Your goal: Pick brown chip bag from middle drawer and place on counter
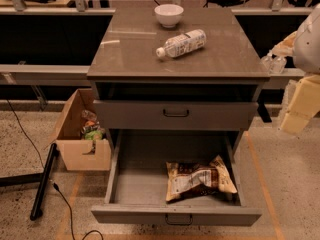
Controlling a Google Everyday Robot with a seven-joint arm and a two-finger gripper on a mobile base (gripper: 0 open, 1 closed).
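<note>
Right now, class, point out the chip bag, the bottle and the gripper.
chip bag (pixel 196 177): camera view, white middle label.
bottle (pixel 186 42): camera view, its label.
gripper (pixel 298 109): camera view, pale body at right edge.

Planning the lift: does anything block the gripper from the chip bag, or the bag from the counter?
Nothing visible. The gripper hangs at the right edge; the brown chip bag lies uncovered in the open middle drawer. A bottle and bowl sit on the counter, its front bare.

The desk (pixel 135 49) top is smooth and glossy, the drawer (pixel 140 184) matt grey metal, the bag (pixel 200 179) crinkled foil. At the right edge, the pincer (pixel 299 106) looks matt cream plastic.
</note>
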